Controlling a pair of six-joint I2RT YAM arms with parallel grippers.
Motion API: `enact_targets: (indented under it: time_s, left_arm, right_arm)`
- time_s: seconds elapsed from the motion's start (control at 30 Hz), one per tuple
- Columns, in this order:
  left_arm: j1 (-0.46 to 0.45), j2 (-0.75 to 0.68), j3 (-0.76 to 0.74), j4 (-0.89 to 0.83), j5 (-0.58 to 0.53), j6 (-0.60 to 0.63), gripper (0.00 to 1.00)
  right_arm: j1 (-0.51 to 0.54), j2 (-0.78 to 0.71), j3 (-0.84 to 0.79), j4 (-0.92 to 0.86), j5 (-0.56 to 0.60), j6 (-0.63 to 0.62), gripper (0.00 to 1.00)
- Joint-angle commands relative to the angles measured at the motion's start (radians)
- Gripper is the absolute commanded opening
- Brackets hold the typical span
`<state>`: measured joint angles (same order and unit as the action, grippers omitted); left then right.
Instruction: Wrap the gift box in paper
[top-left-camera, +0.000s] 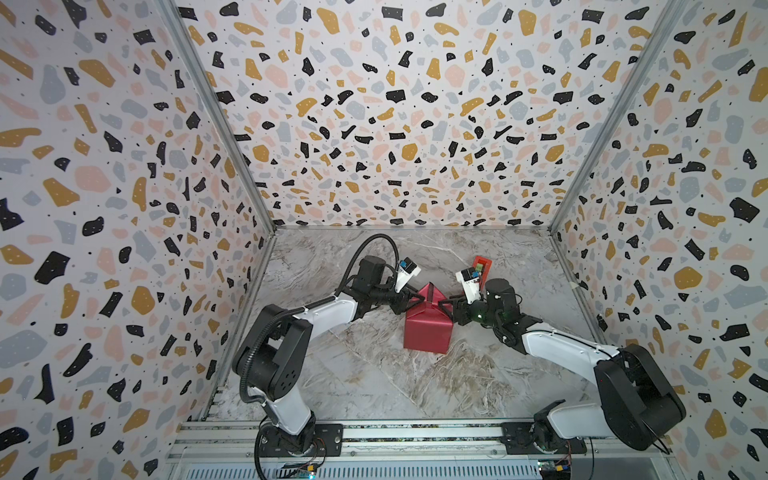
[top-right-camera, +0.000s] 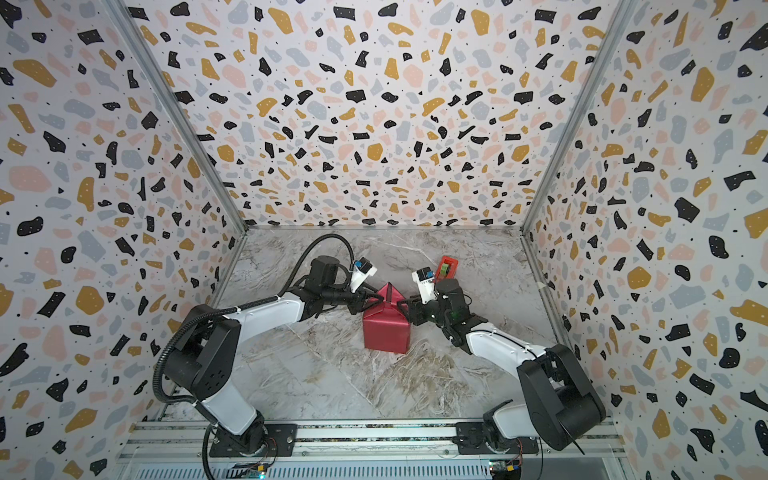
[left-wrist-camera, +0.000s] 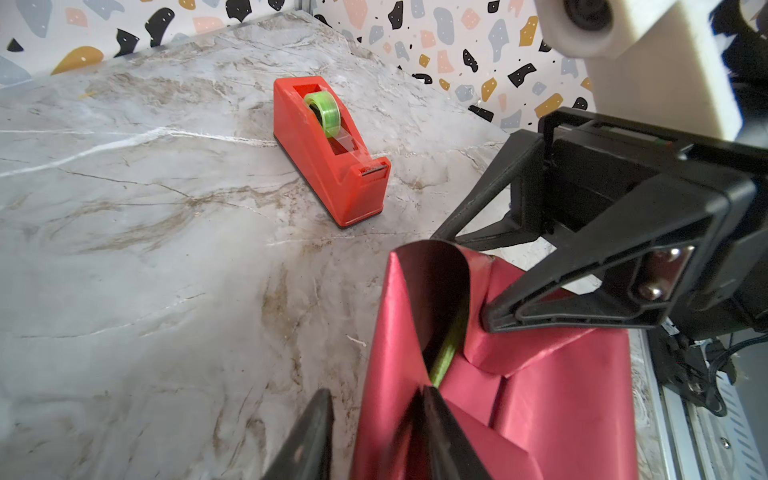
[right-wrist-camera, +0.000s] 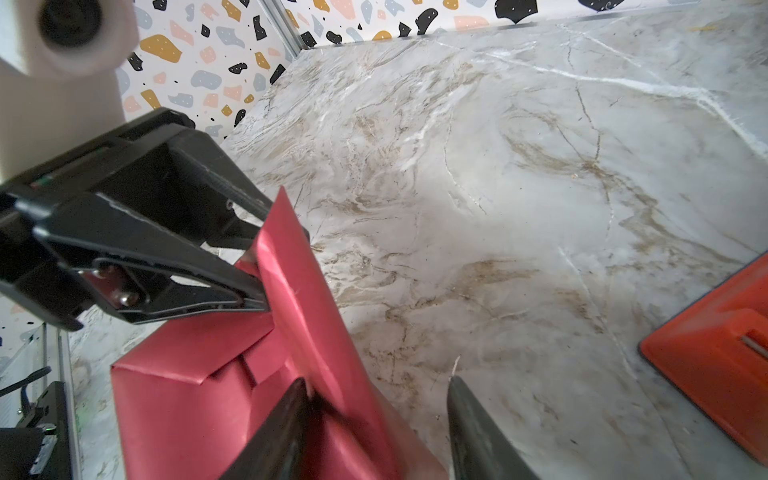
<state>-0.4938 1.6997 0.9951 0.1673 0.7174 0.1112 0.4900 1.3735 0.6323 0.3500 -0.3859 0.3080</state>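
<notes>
The marble-patterned tabletop (top-left-camera: 374, 386) carries one parcel at its middle. The gift box (left-wrist-camera: 446, 353) sits inside the paper (top-left-camera: 428, 328), crimson face outward, which covers the top and near faces in both top views. Only a thin olive-green edge of the box shows, in the left wrist view, down in the unclosed far end of the wrapping. At that end a pointed flap of paper stands upright, with side folds tucked in beneath it. The left pincer (top-left-camera: 409, 300) reaches in from the left. Its jaws are apart, one finger outside the wrapping with bare tabletop between it and the paper, the other over the fold; nothing is clamped. The right pincer (top-left-camera: 445, 306) reaches in from the opposite side, jaws likewise apart and straddling the standing flap. One fingertip (left-wrist-camera: 492, 320) presses into the tucked side fold. The other has bare tabletop between it and the paper in the right wrist view. The two pincers are near each other and not touching. A red-orange tape dispenser (left-wrist-camera: 320, 178) stands on the tabletop beyond the parcel, just behind the right pincer and apart from the paper. Its well holds a green tape roll (left-wrist-camera: 326, 110), with a clear strip running to the cutter.
</notes>
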Motion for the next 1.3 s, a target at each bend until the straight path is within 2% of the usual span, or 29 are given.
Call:
enact_targets:
  time_s: [0.0, 0.5, 0.7, 0.9, 1.03, 1.27]
  left_arm:
    - [0.003, 0.015, 0.019, -0.028, 0.035, 0.022, 0.29]
    - [0.003, -0.018, -0.005, 0.032, 0.04, -0.017, 0.0]
    - [0.003, -0.029, -0.019, 0.049, 0.041, -0.014, 0.0]
    - [0.003, -0.039, -0.026, 0.009, 0.066, 0.073, 0.0]
    - [0.003, -0.041, -0.02, -0.024, 0.071, 0.123, 0.0]
    - [0.003, -0.037, -0.013, -0.035, 0.076, 0.131, 0.0]
  right_arm:
    - [0.001, 0.02, -0.003, -0.084, -0.002, -0.022, 0.54]
    - [0.001, 0.016, 0.015, -0.084, -0.005, -0.021, 0.54]
    - [0.002, 0.001, 0.024, -0.079, -0.019, -0.023, 0.54]
    - [-0.007, -0.052, 0.035, -0.086, -0.023, -0.056, 0.61]
    - [-0.033, -0.069, 0.048, -0.079, -0.087, -0.08, 0.66]
    - [-0.055, -0.006, 0.1, -0.078, -0.163, -0.116, 0.64]
